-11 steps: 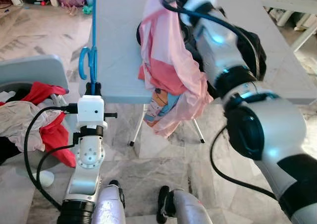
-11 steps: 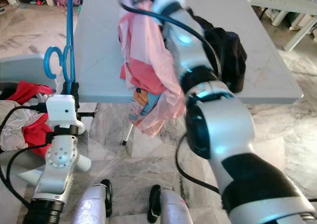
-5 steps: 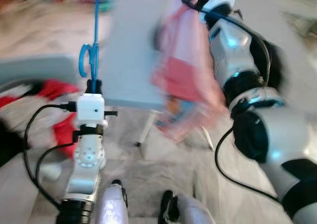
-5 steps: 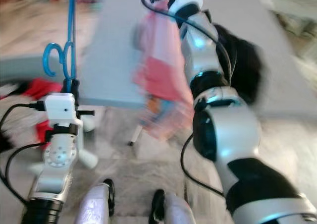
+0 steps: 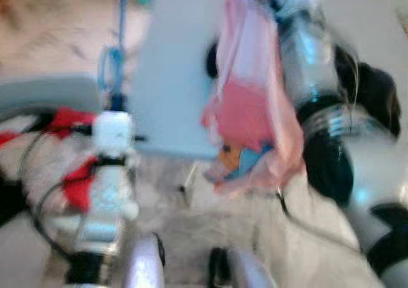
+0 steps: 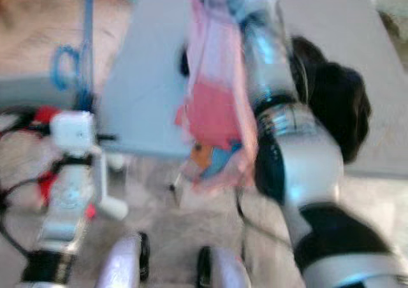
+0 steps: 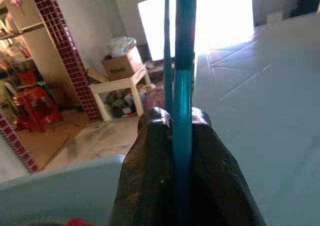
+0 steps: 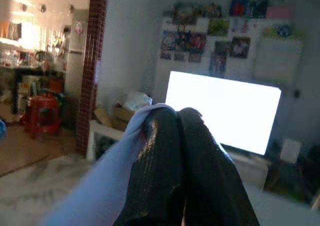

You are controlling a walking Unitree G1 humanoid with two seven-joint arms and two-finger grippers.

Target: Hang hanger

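Note:
My left gripper (image 7: 174,118) is shut on the stem of a blue hanger (image 7: 182,76), which stands upright with its hook (image 5: 113,68) above the gripper (image 5: 117,100), near the left edge of the grey table (image 5: 172,78). A pink garment (image 5: 252,103) with a red patch dangles over the table's front edge. My raised right gripper (image 8: 175,117) is shut on its pale cloth (image 8: 107,186). The eye views are blurred.
A dark heap of clothing (image 5: 376,97) lies on the table to the right. A pile of red and white clothes (image 5: 64,119) sits at my left beside a grey seat (image 5: 44,89). Marble floor (image 5: 210,224) lies below, with table legs under the garment.
The eye views have shifted and blurred, so the camera is moving. The right arm has risen more upright with the garment. The left gripper still holds the hanger.

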